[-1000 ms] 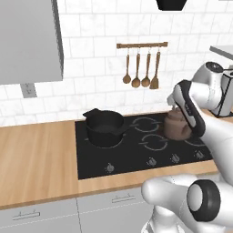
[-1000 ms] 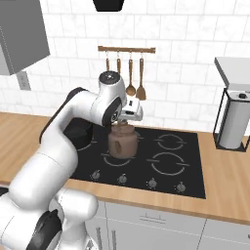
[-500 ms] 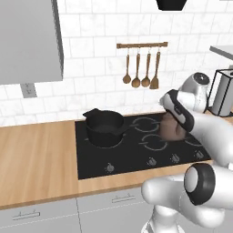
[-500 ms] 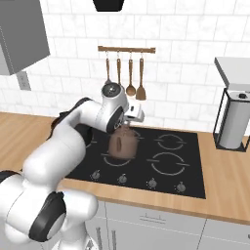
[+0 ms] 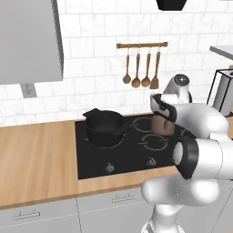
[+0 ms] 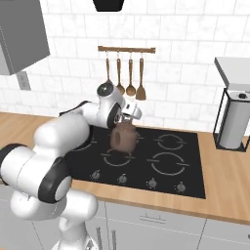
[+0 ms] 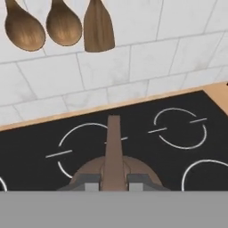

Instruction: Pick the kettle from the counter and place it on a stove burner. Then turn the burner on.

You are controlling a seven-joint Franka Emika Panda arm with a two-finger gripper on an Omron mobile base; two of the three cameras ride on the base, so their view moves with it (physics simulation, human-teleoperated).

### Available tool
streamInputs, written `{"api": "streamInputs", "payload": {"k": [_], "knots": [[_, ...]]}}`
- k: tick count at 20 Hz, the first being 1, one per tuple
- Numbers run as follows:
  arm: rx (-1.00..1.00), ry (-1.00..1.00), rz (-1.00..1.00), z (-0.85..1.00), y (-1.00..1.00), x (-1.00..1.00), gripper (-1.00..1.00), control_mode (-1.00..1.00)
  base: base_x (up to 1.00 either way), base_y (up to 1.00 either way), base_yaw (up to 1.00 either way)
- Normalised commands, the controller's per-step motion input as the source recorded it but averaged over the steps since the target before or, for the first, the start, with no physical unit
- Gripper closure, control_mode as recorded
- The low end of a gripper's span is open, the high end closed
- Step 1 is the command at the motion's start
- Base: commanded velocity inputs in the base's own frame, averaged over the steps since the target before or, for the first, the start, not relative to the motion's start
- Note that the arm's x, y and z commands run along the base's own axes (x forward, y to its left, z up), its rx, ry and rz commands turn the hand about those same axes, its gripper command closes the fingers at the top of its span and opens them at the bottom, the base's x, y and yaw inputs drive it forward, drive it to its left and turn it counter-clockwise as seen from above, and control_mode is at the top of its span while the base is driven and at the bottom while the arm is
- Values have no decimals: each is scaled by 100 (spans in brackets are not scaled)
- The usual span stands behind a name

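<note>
Since a second ago the arm has swung the kettle further back over the cooktop, so it now hangs short of the rear burner, off the desk. Claw is clamped on its arched handle. I'd carry it further back and left, then lower it, centred on the ring, before letting go. It's small, squat, dark brown, well apart from the black saucepan.

no readable text, labels, brands or numbers anywhere. stove has only white ring marks for burners, knobs too small to make out any markings. kettle, pot, paper towel roll and wall tiles all plain, no signs.
</note>
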Motion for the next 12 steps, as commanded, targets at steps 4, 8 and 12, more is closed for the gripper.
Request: {"api": "streamInputs", "payload": {"k": [4,8,12], "knots": [[0,-1,-7,-11,10,40,100,-100,0,0,0],[0,-6,-4,-17,16,19,100,-100,0,0,0],[0,-14,-7,-20,24,29,100,-100,0,0,0]]}}
